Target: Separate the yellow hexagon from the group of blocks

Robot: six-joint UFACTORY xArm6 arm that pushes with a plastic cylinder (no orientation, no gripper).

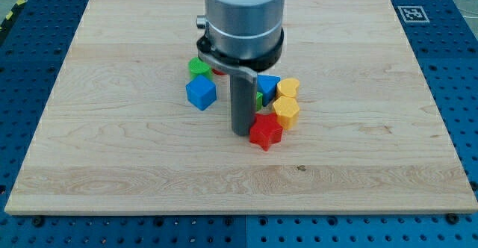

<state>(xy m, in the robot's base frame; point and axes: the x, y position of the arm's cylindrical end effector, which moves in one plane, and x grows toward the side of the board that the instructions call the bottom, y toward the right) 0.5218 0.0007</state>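
Note:
The yellow hexagon lies on the wooden board at the right side of the cluster. It touches the red star at its lower left and sits just below the yellow heart. The blue triangle is to the heart's left. My tip stands just left of the red star, a short way left of the hexagon. A green block peeks out behind the rod.
A blue cube and a green block lie left of the rod. A red block is mostly hidden by the arm. A marker tag sits beyond the board's top right corner.

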